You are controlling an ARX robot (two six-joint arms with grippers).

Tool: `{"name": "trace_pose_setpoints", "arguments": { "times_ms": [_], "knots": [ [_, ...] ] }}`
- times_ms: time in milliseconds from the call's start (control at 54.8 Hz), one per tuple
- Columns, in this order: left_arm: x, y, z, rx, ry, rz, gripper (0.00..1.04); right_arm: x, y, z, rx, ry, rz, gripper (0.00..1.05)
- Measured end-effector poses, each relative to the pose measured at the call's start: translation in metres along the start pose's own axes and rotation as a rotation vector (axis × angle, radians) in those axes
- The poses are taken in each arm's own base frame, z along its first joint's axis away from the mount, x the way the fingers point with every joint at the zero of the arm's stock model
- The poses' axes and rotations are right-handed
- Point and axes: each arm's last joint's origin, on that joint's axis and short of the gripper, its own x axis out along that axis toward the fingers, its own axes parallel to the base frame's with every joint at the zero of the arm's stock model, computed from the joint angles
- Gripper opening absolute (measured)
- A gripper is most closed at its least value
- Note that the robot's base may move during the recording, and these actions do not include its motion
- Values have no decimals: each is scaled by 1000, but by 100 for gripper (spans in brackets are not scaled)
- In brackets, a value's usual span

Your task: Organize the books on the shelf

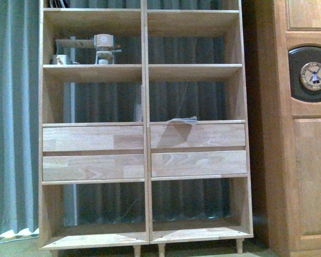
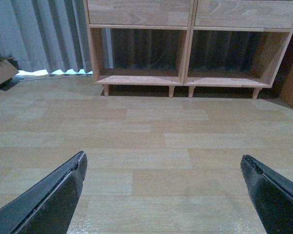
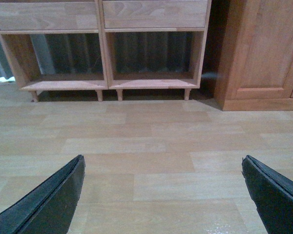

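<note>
**Front view.** The shelf [image 1: 96, 71] is shown upright on short legs, two columns wide, with four drawer fronts [image 1: 93, 138] across its middle. A pale paperback [image 1: 183, 121] is seen lying flat in the right-hand compartment just above the drawers, toward that compartment's front and left of its middle, with its cover curled upward. A thin upright sliver [image 1: 139, 103] is seen against the central divider in the neighbouring left compartment; whether it is a book cannot be told. A small wooden model [image 1: 103, 48] is carried one level higher in the left column. A closed wooden cabinet [image 1: 305, 160] bearing a round windmill emblem [image 1: 314, 75] is placed just beside the shelf on the right. A grey-blue curtain [image 1: 13, 118] is hung behind.

**Wrist views.** The left gripper [image 2: 162, 157] is held low over the wooden floor [image 2: 146, 122], well apart from the shelf and directed toward its bottom compartments. Its dark fingers [image 2: 53, 197] are spread wide, and nothing is gripped. The right gripper [image 3: 162, 158] is posed likewise and is aimed at the shelf's bottom compartments and the cabinet's base. Its fingers [image 3: 51, 200] are also spread wide, and nothing is gripped. A cardboard flap [image 2: 1, 73] is seen on the floor by the curtain's foot in the left wrist view.
</note>
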Motion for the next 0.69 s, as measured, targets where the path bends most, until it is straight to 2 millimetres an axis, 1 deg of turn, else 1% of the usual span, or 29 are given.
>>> {"name": "trace_pose_setpoints", "arguments": {
  "times_ms": [693],
  "knots": [
    [0, 0, 0, 0, 0, 0, 97, 0, 0, 0, 0, 0, 0, 98]
  ]
}}
